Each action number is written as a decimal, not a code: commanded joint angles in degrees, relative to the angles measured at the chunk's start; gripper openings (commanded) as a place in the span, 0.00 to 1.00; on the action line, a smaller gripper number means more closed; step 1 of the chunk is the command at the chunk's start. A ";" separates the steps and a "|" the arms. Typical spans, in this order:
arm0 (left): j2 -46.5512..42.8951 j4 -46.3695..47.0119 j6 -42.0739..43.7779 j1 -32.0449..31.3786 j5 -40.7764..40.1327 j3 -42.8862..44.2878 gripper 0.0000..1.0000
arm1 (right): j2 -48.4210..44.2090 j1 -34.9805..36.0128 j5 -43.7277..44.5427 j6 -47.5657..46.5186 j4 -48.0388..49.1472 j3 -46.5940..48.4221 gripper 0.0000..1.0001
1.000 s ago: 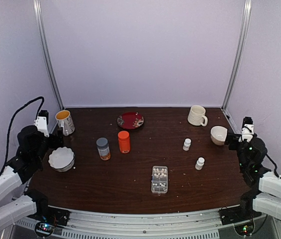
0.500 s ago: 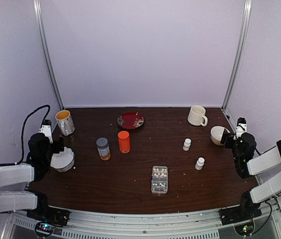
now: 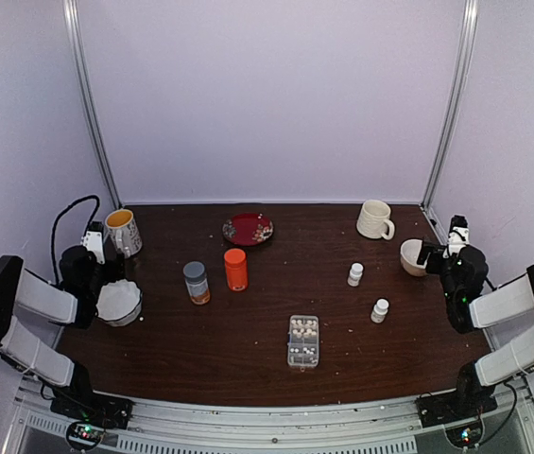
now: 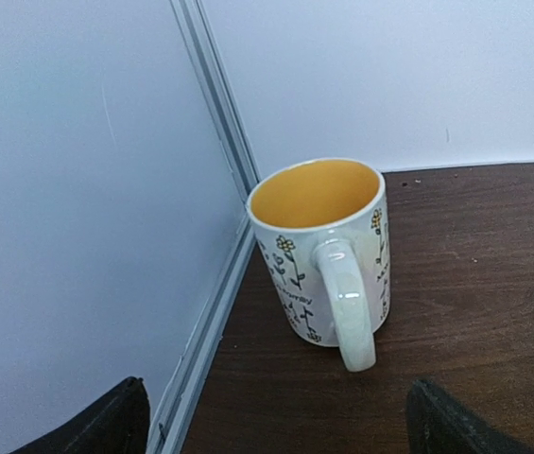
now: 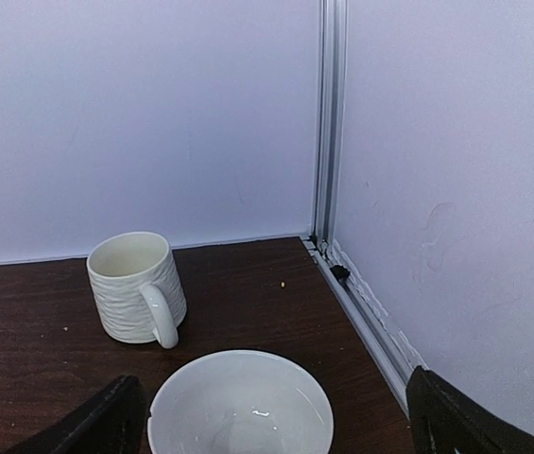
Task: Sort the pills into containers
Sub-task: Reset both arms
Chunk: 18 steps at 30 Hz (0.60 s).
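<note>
The clear organiser box [image 3: 303,341] lies near the front middle of the table, and its containers hold several whitish pills [image 3: 302,329]. One tiny cream pill [image 5: 283,283] lies loose on the wood near the far right corner. My left gripper [image 3: 104,257] is at the left edge, far from the box. It is open [image 4: 281,426] and empty, facing a flowered mug. My right gripper [image 3: 433,257] is at the right edge, open [image 5: 276,421] and empty, just above a white bowl.
Flowered mug [image 4: 328,251] with yellow inside stands by the left wall rail. A fluted white bowl [image 3: 117,301], a grey-capped bottle [image 3: 196,282], an orange bottle [image 3: 236,269] and a red plate [image 3: 248,228] stand left of centre. On the right are two white bottles [image 3: 355,273], a cream mug [image 5: 136,287] and a white bowl [image 5: 240,402].
Both arms have folded back low along the table's sides. The left wrist now sits by the flowered mug and the right wrist by the white bowl. The box has not moved.
</note>
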 commanded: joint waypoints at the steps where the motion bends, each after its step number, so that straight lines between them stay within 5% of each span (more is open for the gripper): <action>1: 0.22 3.90 -0.02 0.77 5.76 2.09 0.98 | 0.11 -0.25 -1.40 -0.63 0.68 1.20 1.00; 18: 0.41 3.95 -0.19 0.77 5.53 2.39 0.97 | 0.12 -0.26 -1.40 -0.64 0.71 1.18 1.00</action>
